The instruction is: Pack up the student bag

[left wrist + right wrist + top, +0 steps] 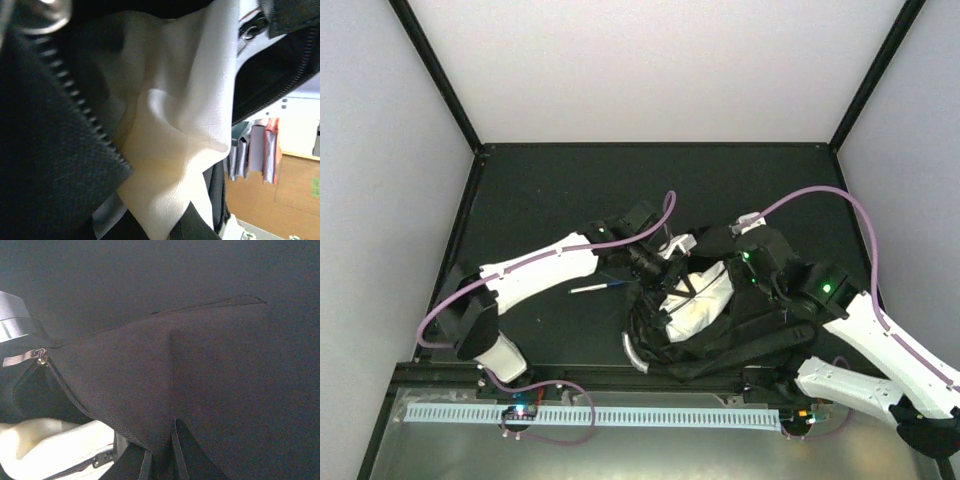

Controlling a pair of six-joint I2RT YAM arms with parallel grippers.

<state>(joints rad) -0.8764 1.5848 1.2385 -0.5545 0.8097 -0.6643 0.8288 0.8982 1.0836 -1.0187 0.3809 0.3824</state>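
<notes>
The bag (750, 330) lies open at the near edge of the table (570, 190), white lining showing. Left gripper (660, 270), right gripper (742, 268) — fingers hidden, cannot tell. The lining may catch the zipper (85, 120) — and slip out.

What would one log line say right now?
student bag: open | whitish lining: in its mouth | left end effector: at mouth | right end effector: at bag fabric | grips: unclear | pen: on table

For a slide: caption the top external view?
Left arm and right arm meet at the student bag, whitish lining showing in its opening.
</notes>
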